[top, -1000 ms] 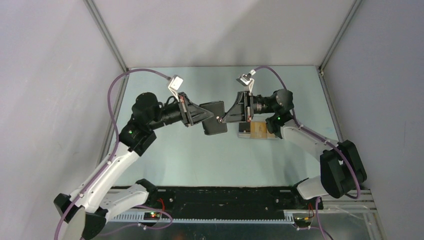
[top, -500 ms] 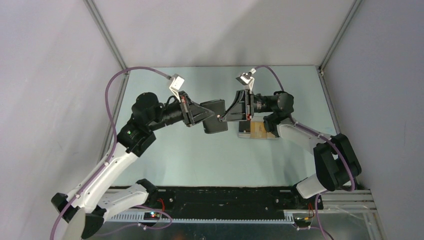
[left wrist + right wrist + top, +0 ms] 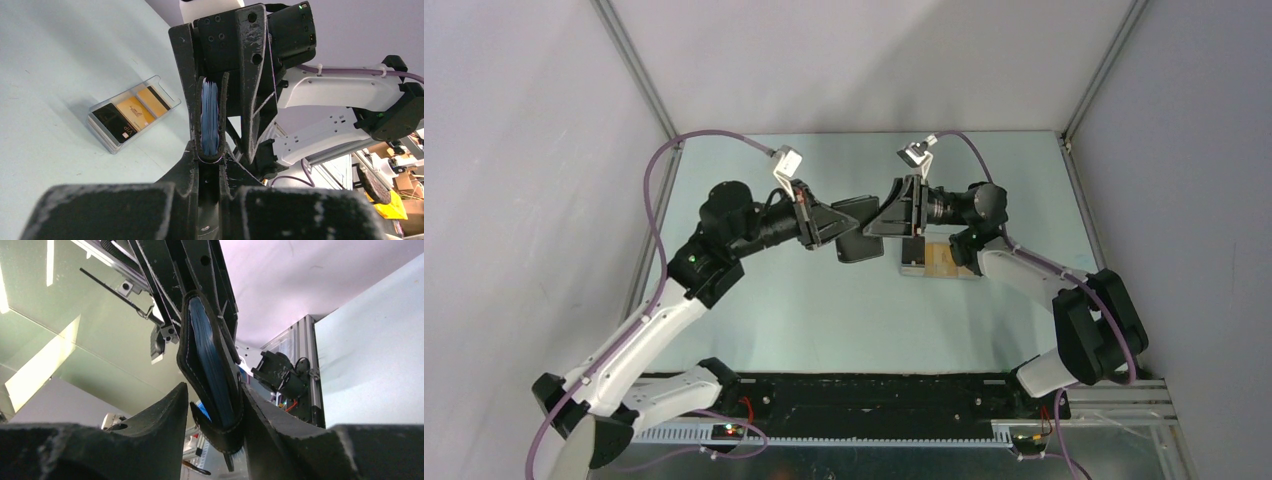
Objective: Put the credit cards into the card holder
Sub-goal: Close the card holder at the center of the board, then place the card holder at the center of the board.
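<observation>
Top view plus both wrist views.

Table [image 3: 824, 320]: pale blue-green surface w/ grey walls on three sides.

L arm [image 3: 659, 325] & R arm [image 3: 1034, 275]: white-and-black links. Each reaches inward from its base, so the two wrists face each other over mid-table w/ fingertips nearly meeting. A purple cable [image 3: 656, 190] runs up to the L wrist camera.

L gripper [image 3: 842, 228]: clamped on the card holder [image 3: 861, 248] at the edge nearest its own palm. In L wrist view the holder's folded lower edge sits wedged betw. the two fingers [image 3: 182, 167].

R gripper [image 3: 880, 222]: faces the L gripper from the opposite side, astride the same holder. In R wrist view its fingers [image 3: 165, 410] are parting from the holder's two outer faces, so it is letting go of it.

Tray [image 3: 101, 137]: pale, translucent, flat on the table. It lies below & just behind the R gripper, partly under the R wrist. Seen from the L gripper it is ahead & off to the left, lower than the fingertips.

Card holder (cont.): black, edge-on & upright in both wrist views. It is held by the L fingertips & spans the gap from one gripper to the other. The two leaves are slightly parted, w/ blue lining [image 3: 210, 112] showing betw. them.

Credit cards [image 3: 132, 111]: three faces visible side by side in the tray. One is dark at the end nearest the L wrist camera, the other two orange-yellow, the far one w/ a black stripe. They sit apart from the holder & from both grippers.
</observation>
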Robot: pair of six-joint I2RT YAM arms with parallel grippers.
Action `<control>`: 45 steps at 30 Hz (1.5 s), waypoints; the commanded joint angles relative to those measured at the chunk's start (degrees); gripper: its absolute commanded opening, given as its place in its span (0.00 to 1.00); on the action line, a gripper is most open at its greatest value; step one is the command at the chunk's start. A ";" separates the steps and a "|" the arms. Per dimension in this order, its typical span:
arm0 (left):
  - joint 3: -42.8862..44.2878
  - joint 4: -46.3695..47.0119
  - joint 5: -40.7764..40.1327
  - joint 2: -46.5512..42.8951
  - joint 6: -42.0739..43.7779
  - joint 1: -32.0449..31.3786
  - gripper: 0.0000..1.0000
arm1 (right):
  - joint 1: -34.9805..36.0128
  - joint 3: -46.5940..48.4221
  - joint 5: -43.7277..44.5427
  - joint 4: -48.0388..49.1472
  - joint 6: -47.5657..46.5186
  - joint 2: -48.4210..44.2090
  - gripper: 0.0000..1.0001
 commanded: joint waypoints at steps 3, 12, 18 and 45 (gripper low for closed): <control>0.25 -6.28 -1.98 5.08 4.07 -0.33 0.00 | 2.95 2.84 6.55 5.56 -0.24 -4.48 0.37; -0.61 -6.28 -5.42 3.65 2.91 0.29 0.00 | 0.85 1.69 7.05 -0.18 -4.67 -8.03 0.71; -0.79 -7.81 -11.25 1.09 1.99 0.64 0.00 | -4.10 0.15 15.99 -33.52 -23.41 -18.05 0.99; -22.74 12.44 3.86 12.38 -10.85 13.08 0.00 | 3.92 17.46 29.21 -90.01 -54.30 -0.06 0.80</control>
